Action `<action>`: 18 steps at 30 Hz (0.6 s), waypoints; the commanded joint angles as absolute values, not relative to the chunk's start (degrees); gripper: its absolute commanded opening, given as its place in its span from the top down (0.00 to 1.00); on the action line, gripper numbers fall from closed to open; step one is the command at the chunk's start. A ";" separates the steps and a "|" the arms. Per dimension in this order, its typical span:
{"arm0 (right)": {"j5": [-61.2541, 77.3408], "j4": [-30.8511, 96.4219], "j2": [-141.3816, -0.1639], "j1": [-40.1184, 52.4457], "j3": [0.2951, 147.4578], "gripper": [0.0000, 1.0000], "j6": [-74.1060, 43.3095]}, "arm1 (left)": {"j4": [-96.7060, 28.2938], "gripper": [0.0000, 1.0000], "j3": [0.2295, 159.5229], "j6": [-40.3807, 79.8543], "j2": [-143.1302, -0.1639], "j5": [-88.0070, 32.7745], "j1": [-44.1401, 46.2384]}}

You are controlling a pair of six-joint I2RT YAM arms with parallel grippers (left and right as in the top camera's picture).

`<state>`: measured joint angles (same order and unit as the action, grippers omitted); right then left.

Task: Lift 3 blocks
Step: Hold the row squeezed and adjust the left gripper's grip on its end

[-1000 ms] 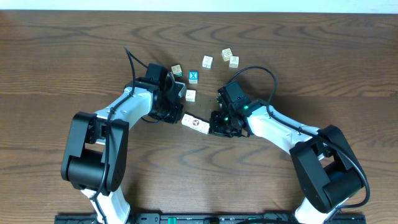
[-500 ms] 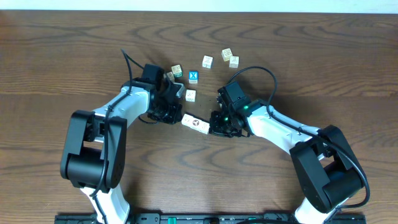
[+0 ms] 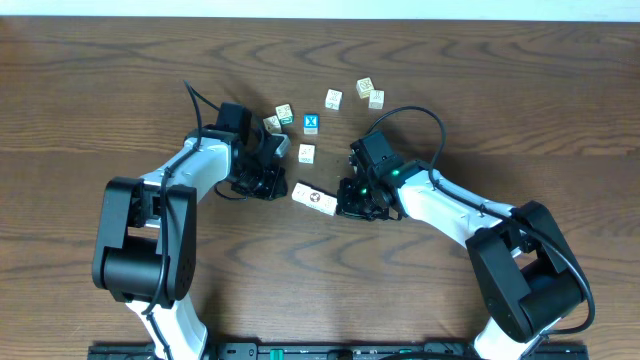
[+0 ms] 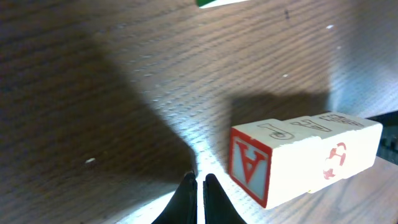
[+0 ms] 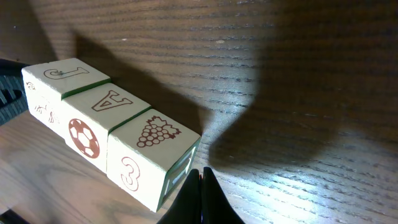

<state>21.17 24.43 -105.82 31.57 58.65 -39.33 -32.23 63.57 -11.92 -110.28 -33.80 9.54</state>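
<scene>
Between the two arms, three blocks (image 3: 314,199) lie end to end in one row on the table (image 3: 500,90). By my reading nothing is lifted yet: the row looks grounded, all three left to raise. Left claw (image 4: 199,185) pinched closed, empty, just off the A end. Right claw (image 5: 201,179) closed, empty, at the grape end. I count seven loose cubes (image 3: 333,98) beyond, one a blue cube (image 3: 311,123).

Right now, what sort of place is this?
Probably a robot lab bench: a plain wooden table, a left arm and a right arm mounted at one edge, and a row of three blocks between them.
</scene>
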 commanded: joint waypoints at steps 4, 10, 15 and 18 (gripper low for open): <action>20.82 24.49 -106.56 31.99 58.81 0.99 -38.46 | -32.75 0.93 65.19 -13.28 -111.44 -35.66 9.39; 20.82 24.49 -106.54 31.97 58.81 0.99 -38.46 | -32.51 0.93 65.98 -13.26 -111.44 -35.64 9.39; 20.80 24.47 -106.56 31.99 58.81 0.99 -38.46 | -32.53 0.93 67.51 -13.21 -111.44 -35.66 9.39; 20.80 24.47 -106.56 31.99 58.81 0.99 -38.46 | -32.56 0.93 68.16 -13.19 -111.44 -35.66 9.41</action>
